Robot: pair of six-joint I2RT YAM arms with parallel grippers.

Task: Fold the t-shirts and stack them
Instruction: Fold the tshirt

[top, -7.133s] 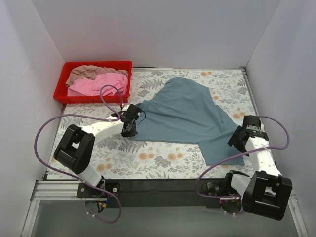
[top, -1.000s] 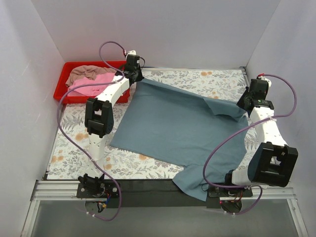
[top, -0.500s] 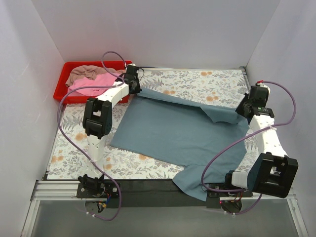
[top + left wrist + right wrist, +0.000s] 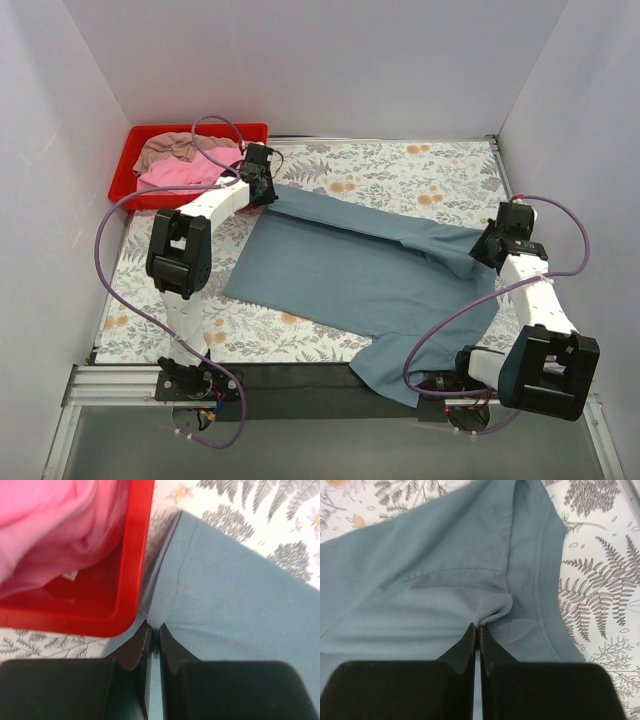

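Observation:
The dusty blue-grey t-shirt [image 4: 350, 270] lies spread across the floral table, its far edge doubled over toward me in a long band. My left gripper [image 4: 268, 190] is shut on the band's left end, right beside the red tray; in the left wrist view the gripper [image 4: 155, 630] pinches blue-grey cloth [image 4: 235, 595]. My right gripper [image 4: 485, 250] is shut on the right end, and the right wrist view shows the gripper [image 4: 479, 626] nipping a pucker of the shirt [image 4: 435, 580] near a hemmed edge. The pink t-shirt [image 4: 185, 172] and the beige-tan t-shirt [image 4: 170, 147] lie crumpled in the tray.
The red tray [image 4: 125, 185] stands at the far left corner, with its rim [image 4: 132, 555] close to my left fingers. One corner of the blue-grey shirt hangs over the near table edge [image 4: 390, 370]. White walls enclose the table on three sides.
Both grippers have come down and toward me with the shirt's far edge, laying it over the body. The raised flap at the right still hangs from my right gripper.

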